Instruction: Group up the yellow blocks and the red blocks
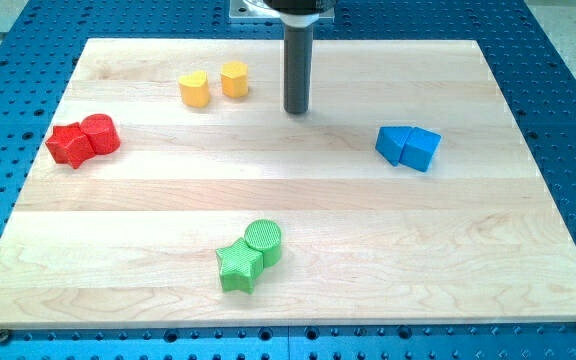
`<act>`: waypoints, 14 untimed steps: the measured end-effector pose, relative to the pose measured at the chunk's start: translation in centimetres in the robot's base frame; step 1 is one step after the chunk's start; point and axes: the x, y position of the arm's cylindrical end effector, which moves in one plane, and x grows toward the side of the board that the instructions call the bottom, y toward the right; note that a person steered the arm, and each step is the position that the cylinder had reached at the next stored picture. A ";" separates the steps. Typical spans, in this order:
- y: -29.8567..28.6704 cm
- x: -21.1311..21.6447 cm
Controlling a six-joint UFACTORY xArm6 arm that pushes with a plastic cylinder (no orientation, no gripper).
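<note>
Camera view showed the rod's tip (297,111) resting on the wooden counter (388,230) near the top of the frame, just right of the yellow pair and clear of every block. With no jaws fitted, the end effector grasped nothing; it could only push. The yellow heart block (195,89) and yellow hexagonal block (234,79) sat just beside each other at upper left, while the red star block (69,145) and red cylinder (100,133) touched at the far left edge. To join the groups well, the tip would likely need to stay right of the yellows and sweep them down-left together, centred on the pair so neither slipped aside. Blue blocks (408,147) and green blocks (249,256) lay well apart, out of that path.
</note>
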 end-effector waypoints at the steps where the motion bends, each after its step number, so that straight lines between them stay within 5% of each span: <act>1: -4.5 -1.4; 4: -5.2 -4.2; 6: -14.7 0.4; 10: -24.5 2.1; 11: -24.4 3.6; 12: -16.1 4.0; 13: -9.3 0.4; 14: -12.0 -4.5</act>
